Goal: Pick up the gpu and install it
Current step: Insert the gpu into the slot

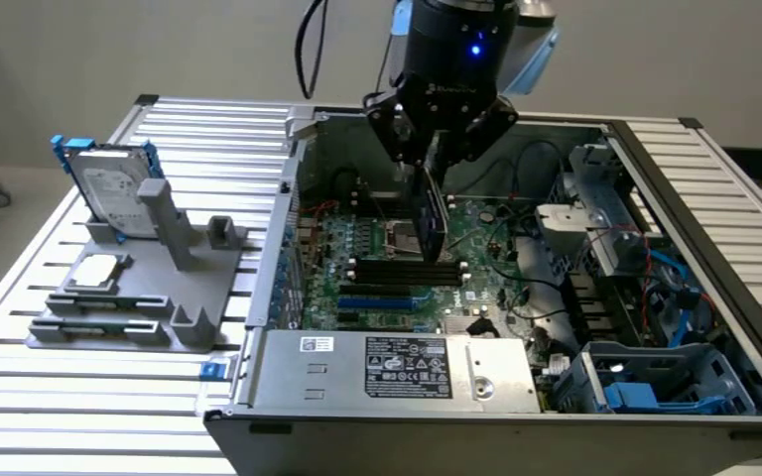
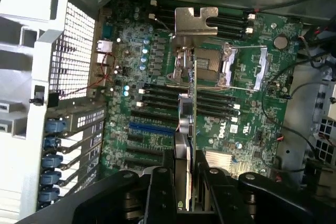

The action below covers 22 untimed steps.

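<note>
My gripper (image 1: 435,159) hangs inside the open computer case (image 1: 698,198), shut on the gpu (image 1: 435,223), which stands on edge below the fingers, above the green motherboard (image 1: 381,268). In the wrist view the gpu (image 2: 188,114) runs away from my gripper (image 2: 186,182): a thin green board with a black shroud on one face and its silver bracket (image 2: 195,20) at the far end. It floats over the black slots (image 2: 157,100) and the CPU socket (image 2: 210,66), apart from the board.
A silver hard drive in a blue frame (image 1: 106,183) stands in a grey holder (image 1: 143,288) at the exterior view's left, with a small square silver chip (image 1: 98,268) on it. The power supply (image 1: 395,369), drive cages (image 1: 646,387) and cables (image 1: 619,248) crowd the case.
</note>
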Each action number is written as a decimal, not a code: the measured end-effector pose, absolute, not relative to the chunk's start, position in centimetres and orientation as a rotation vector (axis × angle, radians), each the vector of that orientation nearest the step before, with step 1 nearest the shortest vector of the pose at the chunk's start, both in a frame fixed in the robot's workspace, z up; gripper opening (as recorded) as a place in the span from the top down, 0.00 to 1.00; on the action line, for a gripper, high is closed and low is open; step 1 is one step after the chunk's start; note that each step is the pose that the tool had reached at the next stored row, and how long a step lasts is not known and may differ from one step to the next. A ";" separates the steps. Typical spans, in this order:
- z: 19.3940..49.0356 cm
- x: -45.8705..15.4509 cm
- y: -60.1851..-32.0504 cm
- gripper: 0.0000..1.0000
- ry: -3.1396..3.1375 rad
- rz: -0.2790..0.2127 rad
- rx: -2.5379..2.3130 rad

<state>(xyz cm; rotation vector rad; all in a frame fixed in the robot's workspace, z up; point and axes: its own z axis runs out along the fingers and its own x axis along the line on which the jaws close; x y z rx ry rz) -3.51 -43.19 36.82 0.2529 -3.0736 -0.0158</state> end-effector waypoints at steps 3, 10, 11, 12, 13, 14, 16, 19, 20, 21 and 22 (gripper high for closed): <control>36.5 -3.5 -43.2 0.74 -3.067 -0.013 0.336; 35.9 -3.5 -43.2 0.74 -3.049 -0.013 0.526; 35.9 -3.5 -43.2 0.74 -3.047 -0.014 0.550; 35.8 -3.5 -43.2 0.74 -3.044 -0.015 0.575; 35.8 -3.5 -43.2 0.74 -3.041 -0.016 0.600; 35.7 -3.5 -43.2 0.74 -3.038 -0.017 0.625; 35.6 -3.5 -43.2 0.74 -3.031 -0.020 0.677; 35.5 -3.5 -43.2 0.74 -3.020 -0.023 0.752; 35.4 -3.5 -43.2 0.74 -3.015 -0.025 0.777; 35.4 -3.5 -43.2 0.74 -3.011 -0.026 0.802; 35.3 -3.5 -43.2 0.74 -3.006 -0.027 0.827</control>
